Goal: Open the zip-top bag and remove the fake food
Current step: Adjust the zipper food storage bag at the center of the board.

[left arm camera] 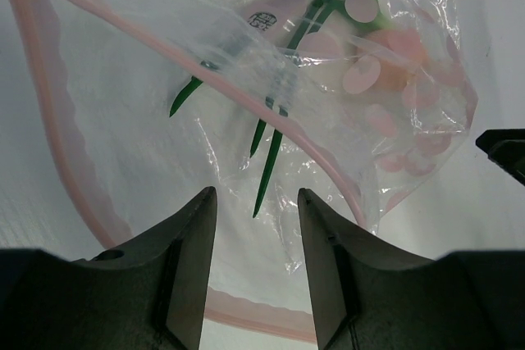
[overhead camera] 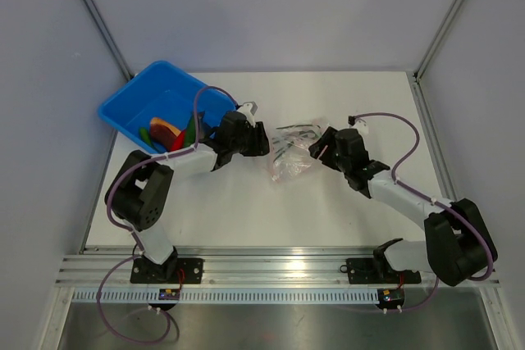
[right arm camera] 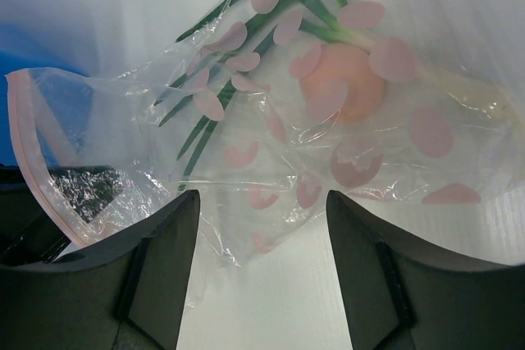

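L gripper [left arm camera: 256,194] jaws apart, R gripper [right arm camera: 262,194] jaws spread wider, both arms bent inward, tips facing

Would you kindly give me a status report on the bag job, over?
Left end effector and right end effector both open. Clear crinkly zip-top bag lies between them, pinkish egg-like ball inside. Blue plastic bin off left, nothing blocking.

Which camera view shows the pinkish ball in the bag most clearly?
The right wrist view: the pinkish ball appears large and clear inside the zip-top bag. The left wrist view shows it paler, behind wrinkled plastic. In the top view it is too small to see.
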`<state>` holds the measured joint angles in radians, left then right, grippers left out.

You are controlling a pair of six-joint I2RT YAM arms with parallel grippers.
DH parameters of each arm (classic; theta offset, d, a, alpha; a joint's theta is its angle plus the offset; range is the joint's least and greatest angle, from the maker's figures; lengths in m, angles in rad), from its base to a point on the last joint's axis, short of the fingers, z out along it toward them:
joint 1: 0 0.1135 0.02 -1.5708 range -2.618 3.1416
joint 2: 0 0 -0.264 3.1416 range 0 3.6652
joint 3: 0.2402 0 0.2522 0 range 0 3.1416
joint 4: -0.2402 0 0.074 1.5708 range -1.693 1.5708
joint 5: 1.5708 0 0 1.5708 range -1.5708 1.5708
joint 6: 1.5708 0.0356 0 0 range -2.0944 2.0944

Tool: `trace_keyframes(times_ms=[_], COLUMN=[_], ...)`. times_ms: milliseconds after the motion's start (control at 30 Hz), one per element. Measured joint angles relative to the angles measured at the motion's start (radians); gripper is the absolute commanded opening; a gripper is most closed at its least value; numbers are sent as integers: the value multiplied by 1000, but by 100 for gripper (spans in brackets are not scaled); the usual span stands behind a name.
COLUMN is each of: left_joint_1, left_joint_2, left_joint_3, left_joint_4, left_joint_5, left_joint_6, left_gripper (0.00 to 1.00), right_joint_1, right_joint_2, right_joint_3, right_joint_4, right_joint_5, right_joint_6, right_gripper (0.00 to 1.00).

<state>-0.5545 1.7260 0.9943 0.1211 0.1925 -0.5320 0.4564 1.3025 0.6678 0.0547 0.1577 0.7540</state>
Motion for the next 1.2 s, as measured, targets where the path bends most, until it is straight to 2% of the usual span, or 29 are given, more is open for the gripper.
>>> trace_keyframes(times_ms=[433,867,1200], left_joint_1=[0,0,0], left_joint_2=[5,5,4], left_joint_3=[0,0,-20], left_joint_4=[3,8,17], left_joint_5=[12,18,23], left_joint_6=[0,-2,-18], left_gripper=[47,47,47], right_joint_1=[0,-4,-159], right_joint_2=[-46,-97,-175], right_joint_3=[0,0,-29], right_joint_4=[-45,-53,-74], right_joint_5=[44,123,110], right_joint_6=[-69,-80,-48], right_gripper=[80,84,81])
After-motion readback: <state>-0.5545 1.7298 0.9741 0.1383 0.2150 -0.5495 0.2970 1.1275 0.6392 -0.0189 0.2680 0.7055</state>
